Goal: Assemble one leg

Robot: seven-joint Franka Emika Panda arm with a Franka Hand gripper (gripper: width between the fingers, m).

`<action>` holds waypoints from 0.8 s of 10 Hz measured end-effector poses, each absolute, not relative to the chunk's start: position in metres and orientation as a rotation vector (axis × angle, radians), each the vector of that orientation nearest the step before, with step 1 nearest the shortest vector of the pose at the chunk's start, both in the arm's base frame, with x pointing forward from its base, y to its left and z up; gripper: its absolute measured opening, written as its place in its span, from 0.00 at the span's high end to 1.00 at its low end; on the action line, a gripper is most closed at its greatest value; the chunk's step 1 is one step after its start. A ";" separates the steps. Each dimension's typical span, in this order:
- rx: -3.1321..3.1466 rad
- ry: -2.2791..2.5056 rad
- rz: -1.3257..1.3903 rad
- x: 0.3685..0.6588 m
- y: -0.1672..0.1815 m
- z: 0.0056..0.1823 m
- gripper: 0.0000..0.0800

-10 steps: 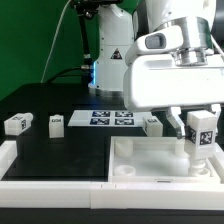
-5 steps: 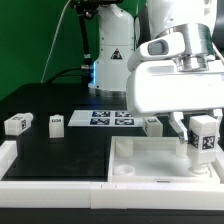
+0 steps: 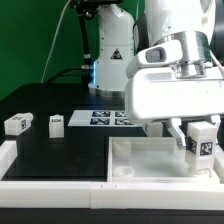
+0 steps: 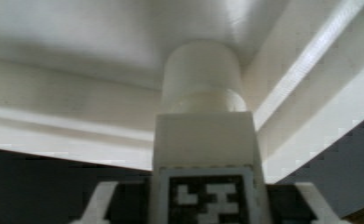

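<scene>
My gripper [image 3: 200, 138] is shut on a leg [image 3: 203, 142], a small white post with a black-and-white tag. It holds the leg upright over the near corner of the white tray [image 3: 150, 168] on the exterior view's right, its lower end down at the tray. In the wrist view the leg [image 4: 204, 100] runs straight out from between the fingers [image 4: 111, 200], with its tag [image 4: 207, 202] facing the camera and its rounded end against the tray's inner corner [image 4: 72, 90]. Whether the end sits in a socket is hidden.
Two loose legs [image 3: 17, 124] [image 3: 56, 123] lie on the black table at the exterior view's left. A third leg [image 3: 152, 125] shows behind the tray, partly hidden by the arm. The marker board [image 3: 105, 118] lies at the back. A white rim [image 3: 50, 168] edges the table front.
The gripper with the leg has shifted a little downward, and the wrist has turned slightly. The loose legs have not moved.
</scene>
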State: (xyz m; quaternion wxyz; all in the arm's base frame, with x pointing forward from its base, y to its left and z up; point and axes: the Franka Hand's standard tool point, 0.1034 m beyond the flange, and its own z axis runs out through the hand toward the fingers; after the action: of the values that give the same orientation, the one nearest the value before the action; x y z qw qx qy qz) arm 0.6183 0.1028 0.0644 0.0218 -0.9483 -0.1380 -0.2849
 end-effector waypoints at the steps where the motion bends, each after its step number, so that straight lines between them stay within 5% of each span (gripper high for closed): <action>1: -2.938 -0.426 -0.885 0.619 0.103 0.064 0.64; 3: -2.938 -0.426 -0.884 0.619 0.103 0.064 0.64; 5: -2.938 -0.426 -0.884 0.619 0.103 0.064 0.29; 8: -2.938 -0.425 -0.884 0.619 0.103 0.064 0.19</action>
State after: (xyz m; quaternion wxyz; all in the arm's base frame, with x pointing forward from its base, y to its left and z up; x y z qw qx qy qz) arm 0.6190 0.1025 0.0643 0.0220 -0.9483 -0.1373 -0.2854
